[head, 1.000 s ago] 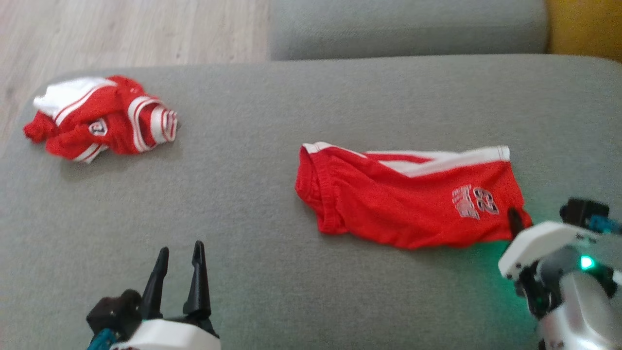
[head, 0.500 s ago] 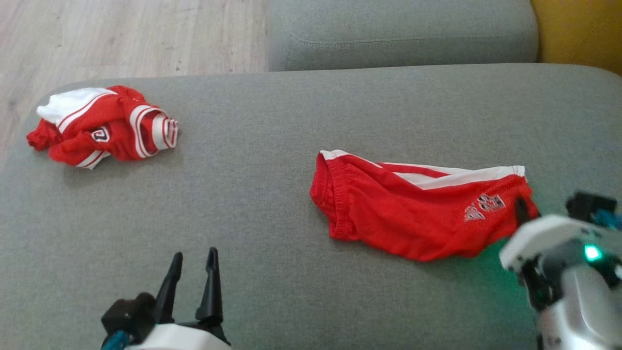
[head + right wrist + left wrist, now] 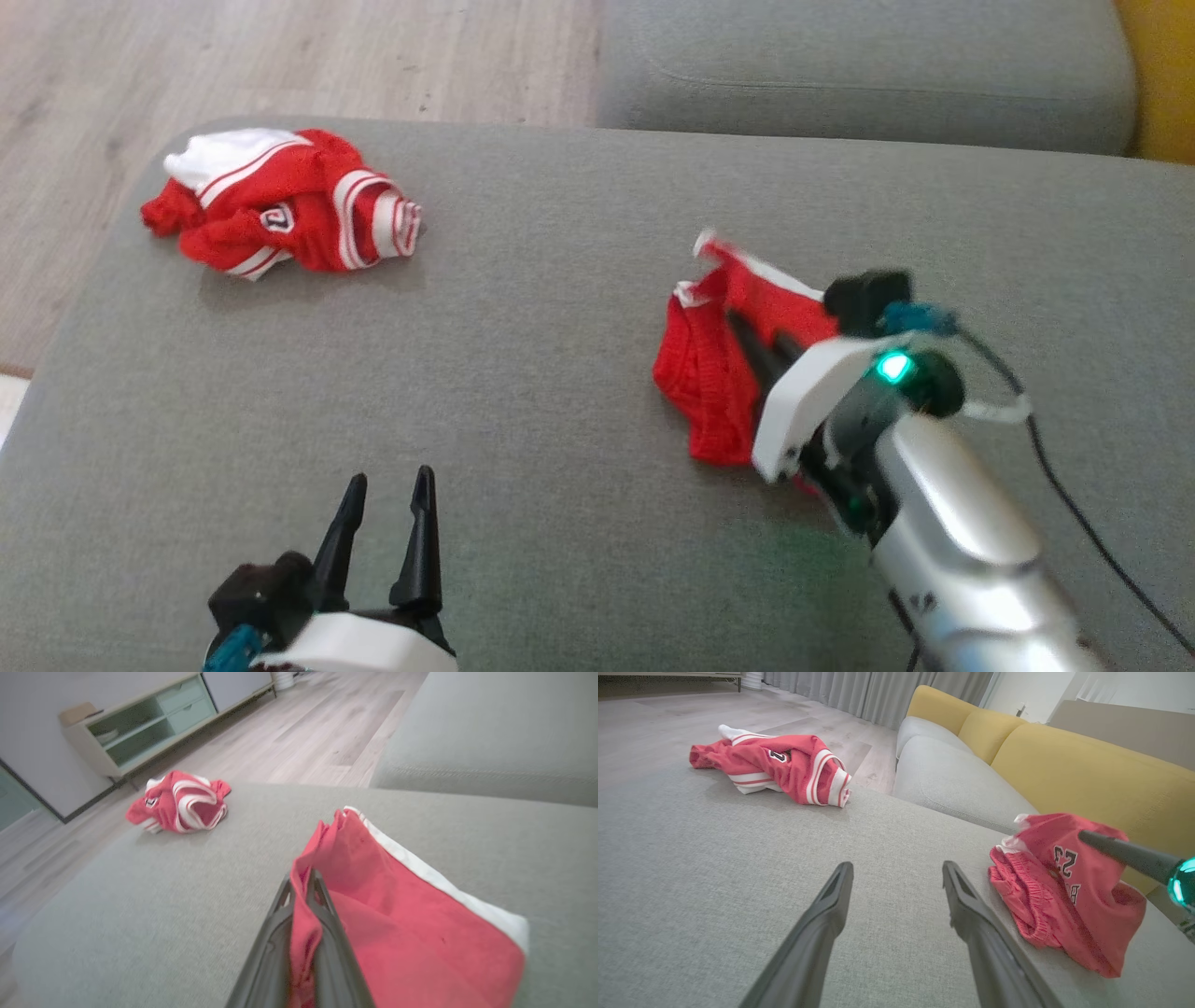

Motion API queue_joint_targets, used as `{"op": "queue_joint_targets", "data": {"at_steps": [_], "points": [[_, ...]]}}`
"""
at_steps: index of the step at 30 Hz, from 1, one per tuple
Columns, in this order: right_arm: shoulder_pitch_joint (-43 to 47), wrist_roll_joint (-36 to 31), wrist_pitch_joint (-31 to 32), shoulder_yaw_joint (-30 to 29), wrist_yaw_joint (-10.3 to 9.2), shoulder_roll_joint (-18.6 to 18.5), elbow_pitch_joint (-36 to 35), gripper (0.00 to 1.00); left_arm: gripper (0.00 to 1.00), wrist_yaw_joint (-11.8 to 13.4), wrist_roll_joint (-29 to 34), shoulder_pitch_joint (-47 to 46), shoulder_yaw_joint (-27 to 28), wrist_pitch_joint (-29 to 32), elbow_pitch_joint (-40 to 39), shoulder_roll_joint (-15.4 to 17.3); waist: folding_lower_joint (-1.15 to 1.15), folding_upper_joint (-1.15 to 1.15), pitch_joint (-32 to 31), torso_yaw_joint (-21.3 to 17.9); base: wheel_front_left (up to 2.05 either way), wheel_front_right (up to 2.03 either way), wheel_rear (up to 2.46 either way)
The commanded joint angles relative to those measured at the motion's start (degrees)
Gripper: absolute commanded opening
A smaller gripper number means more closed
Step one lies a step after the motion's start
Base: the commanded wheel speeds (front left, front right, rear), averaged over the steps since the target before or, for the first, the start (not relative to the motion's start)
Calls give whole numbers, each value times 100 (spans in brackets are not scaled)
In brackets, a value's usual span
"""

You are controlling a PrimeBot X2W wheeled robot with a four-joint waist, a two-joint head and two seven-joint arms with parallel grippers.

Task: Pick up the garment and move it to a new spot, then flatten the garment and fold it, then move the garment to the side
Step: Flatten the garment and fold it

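Note:
The garment, a pair of red shorts [image 3: 700,383] with white side stripes and a printed number, lies on the grey sofa seat [image 3: 560,485], doubled over on itself. My right gripper [image 3: 735,320] is shut on a fold of its cloth and holds that end lifted above the elastic waistband end. The right wrist view shows red cloth [image 3: 397,914] pinched between the shut fingers [image 3: 301,879]. In the left wrist view the shorts [image 3: 1064,882] bunch at the right, with the right gripper [image 3: 1085,836] on top. My left gripper [image 3: 390,478] [image 3: 897,868] hovers open over bare cushion, well left of the shorts.
A crumpled red-and-white jersey [image 3: 280,201] [image 3: 780,767] [image 3: 180,802] lies near the seat's far left corner. Wooden floor [image 3: 56,187] drops off beyond the left edge. A grey cushion [image 3: 859,75] and yellow backrest [image 3: 1064,765] border the far side. A black cable [image 3: 1074,504] trails from my right arm.
My right gripper has swung left with the shorts' leg end, folding it over toward the waistband end. The head camera has shifted too. The left gripper keeps its place, open.

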Motion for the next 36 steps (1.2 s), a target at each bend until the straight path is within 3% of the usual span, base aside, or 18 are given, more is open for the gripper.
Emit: {"op": "queue_joint_targets", "data": {"at_steps": [1,9,11,13,17,22,27,36], "points": [[-50,42,-31,188,37,20,-127,0,100,-7,18,-292,193,-60,-140,24,0,0,38,82,0,0,0],[30,158,-239,544,37,20,139,0,100,3,-6,-256,259,-112,-120,49,0,0,121,89,0,0,0],[16,227,-307,709,37,20,105,37,100,0,-8,-266,257,-115,-107,45,0,0,129,48,0,0,0],[32,344,-386,913,37,20,30,100,100,-2,-8,-284,241,-108,-97,30,0,0,128,0,0,0,0],[84,525,-557,1234,37,20,-131,100,100,-5,0,-314,201,-96,-73,-1,0,0,124,-102,0,0,0],[77,506,-864,1163,37,20,-268,100,100,8,16,-341,158,-90,-71,-35,0,0,118,-208,0,0,0],[88,189,-1108,709,37,20,-294,100,100,10,25,-348,125,-91,-67,-54,0,0,106,-273,0,0,0],[604,-938,-1551,-849,37,20,-639,100,100,-7,93,-535,55,-87,47,-122,0,0,-66,-409,0,0,0]]}}
